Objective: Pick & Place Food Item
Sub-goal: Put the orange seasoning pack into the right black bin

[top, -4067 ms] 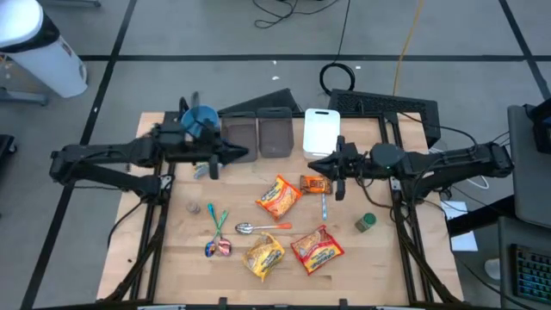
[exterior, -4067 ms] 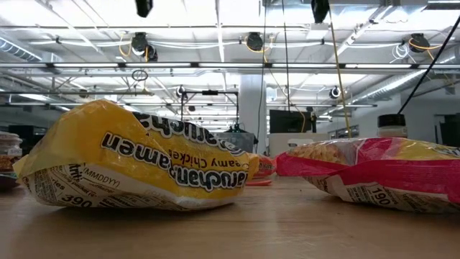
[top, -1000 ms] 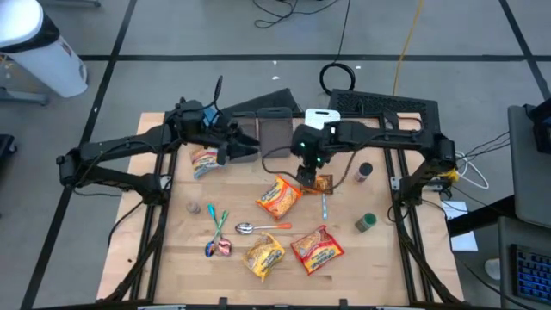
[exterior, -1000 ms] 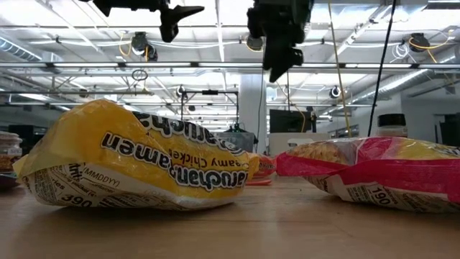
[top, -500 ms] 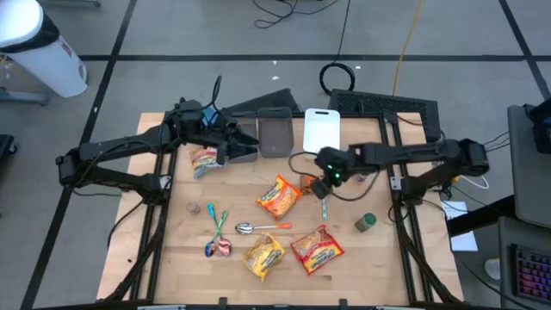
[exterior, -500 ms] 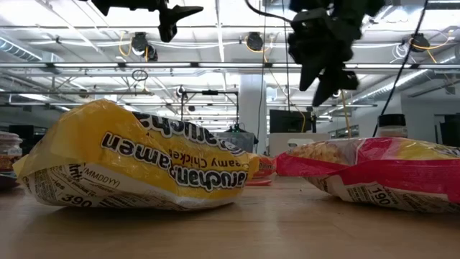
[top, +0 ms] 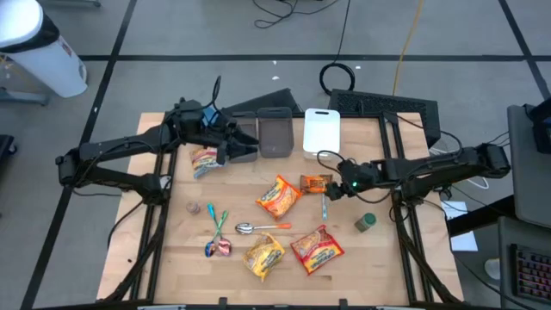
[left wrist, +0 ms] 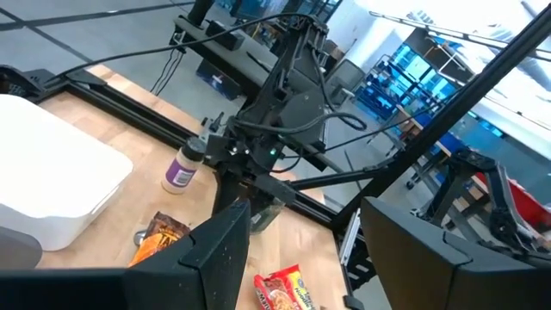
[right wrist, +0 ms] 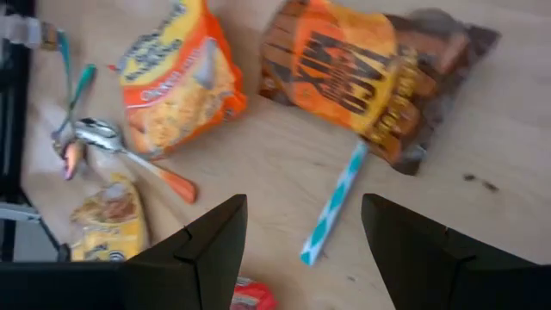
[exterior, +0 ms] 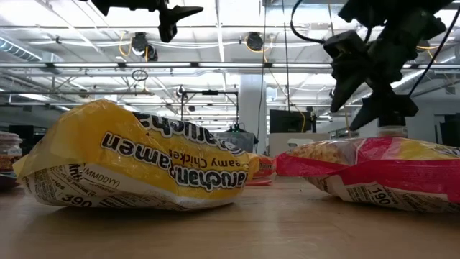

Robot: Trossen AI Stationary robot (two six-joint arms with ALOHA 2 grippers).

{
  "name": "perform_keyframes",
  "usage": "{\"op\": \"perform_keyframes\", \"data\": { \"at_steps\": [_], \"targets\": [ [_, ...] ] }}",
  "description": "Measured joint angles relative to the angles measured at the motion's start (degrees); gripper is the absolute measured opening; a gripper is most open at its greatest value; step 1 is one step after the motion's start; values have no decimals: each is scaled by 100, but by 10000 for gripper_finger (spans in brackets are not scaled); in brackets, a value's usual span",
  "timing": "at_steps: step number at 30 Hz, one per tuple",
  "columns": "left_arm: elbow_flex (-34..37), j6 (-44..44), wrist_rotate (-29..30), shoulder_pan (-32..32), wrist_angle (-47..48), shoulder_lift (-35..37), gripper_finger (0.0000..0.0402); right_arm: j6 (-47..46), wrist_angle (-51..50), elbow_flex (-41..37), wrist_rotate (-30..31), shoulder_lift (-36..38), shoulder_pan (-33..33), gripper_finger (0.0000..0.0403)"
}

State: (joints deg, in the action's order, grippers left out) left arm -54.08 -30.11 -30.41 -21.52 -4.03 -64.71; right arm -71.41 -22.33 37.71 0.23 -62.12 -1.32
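Count on the bench [top: 379, 258]:
- ramen packs: 4, namely orange [top: 278, 197] at centre, yellow [top: 264, 256] and red [top: 318, 248] toward 6 o'clock, one [top: 205, 160] toward 10 o'clock
- snack bag [top: 315, 182]: 1
- grey bins: 2 ( [top: 240, 135], [top: 275, 133]) at 12 o'clock
- white box [top: 322, 131]: 1
- spoons [top: 262, 227]: 3
- striped straw [top: 324, 205]: 1
- jar [top: 366, 222]: 1, at 4 o'clock
- arms: 2

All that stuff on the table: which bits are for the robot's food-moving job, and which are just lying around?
Likely for the job:
- brown-orange snack bag, under the open, empty right gripper
- orange ramen pack
- yellow ramen pack
- red ramen pack
- grey bins

Probably just lying about:
- spoons
- teal straw
- green-lidded jar
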Motion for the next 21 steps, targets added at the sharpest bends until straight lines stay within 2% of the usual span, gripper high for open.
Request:
{"op": "perform_keyframes", "data": {
  "at_steps": [6, 11, 21],
  "targets": [
    [0, -43, 6, 0, 0, 0, 232, -296, 21, -272, 45, -12, -38, 224],
    [0, -67, 8, 0, 0, 0, 232, -675, 394, -569, 344, -16, -68, 224],
    [0, -44, 49, 0, 0, 0, 232, -701, 613, -638, 289, -14, -68, 224]
  ]
}}
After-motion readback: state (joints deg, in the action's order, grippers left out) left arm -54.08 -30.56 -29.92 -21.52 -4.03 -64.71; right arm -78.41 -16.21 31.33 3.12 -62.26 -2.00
